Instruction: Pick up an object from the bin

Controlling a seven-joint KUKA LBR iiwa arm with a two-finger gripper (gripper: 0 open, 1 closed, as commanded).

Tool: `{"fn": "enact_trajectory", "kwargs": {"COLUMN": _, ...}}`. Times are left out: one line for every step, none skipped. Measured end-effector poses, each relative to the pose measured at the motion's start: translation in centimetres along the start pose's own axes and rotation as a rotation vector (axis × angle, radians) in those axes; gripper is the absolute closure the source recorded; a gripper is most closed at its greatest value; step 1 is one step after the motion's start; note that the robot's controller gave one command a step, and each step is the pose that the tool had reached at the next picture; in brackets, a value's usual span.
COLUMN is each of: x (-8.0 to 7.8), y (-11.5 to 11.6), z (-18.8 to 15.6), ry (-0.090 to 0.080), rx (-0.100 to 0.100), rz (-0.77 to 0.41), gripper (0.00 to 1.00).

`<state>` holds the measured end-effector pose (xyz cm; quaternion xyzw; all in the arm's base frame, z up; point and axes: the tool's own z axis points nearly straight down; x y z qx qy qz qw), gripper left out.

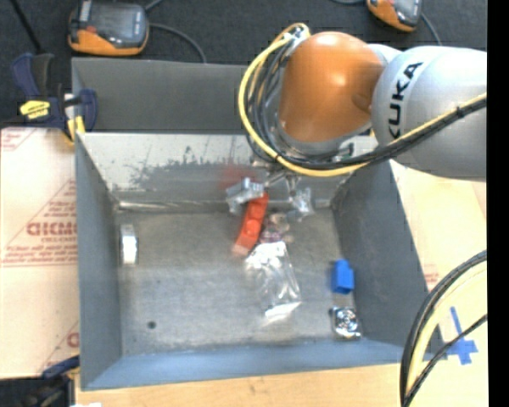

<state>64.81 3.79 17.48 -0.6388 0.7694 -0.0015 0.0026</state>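
**Status: pick not completed.** The gripper [270, 198] is low in the bin [97, 261], near the middle of the far wall, under the arm's orange wrist cover [327, 83]. Its two fingers stand apart, wider than the piece between them, so the tool reads as open and grips nothing.

The far end of an orange-red oblong block [249, 225] lies between the fingers. The block slants toward the near left, and its near end touches a crumpled clear plastic bag [273, 280]. Whether the block rests flat on the floor cannot be told.

Left to do, by judgement: close on the block, then lift it clear.

Other contents:
- A blue block [343, 275] and a small silver part [346, 321] lie at the near right.
- A small white piece [129, 246] lies well apart at the left.
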Motion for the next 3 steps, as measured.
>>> {"fn": "enact_trajectory", "kwargs": {"x": -0.4, "y": 0.0, "z": 8.9, "ry": -0.002, "rx": -0.003, "rz": 0.282, "gripper": 0.0}}
{"fn": "enact_trajectory", "kwargs": {"x": -0.5, "y": -0.1, "z": 8.7, "ry": -0.004, "rx": -0.001, "rz": 0.284, "gripper": 1.0}}
{"fn": "enact_trajectory", "kwargs": {"x": -2.8, "y": 2.2, "z": -3.6, "ry": -0.003, "rx": 0.006, "rz": 0.28, "gripper": 1.0}}
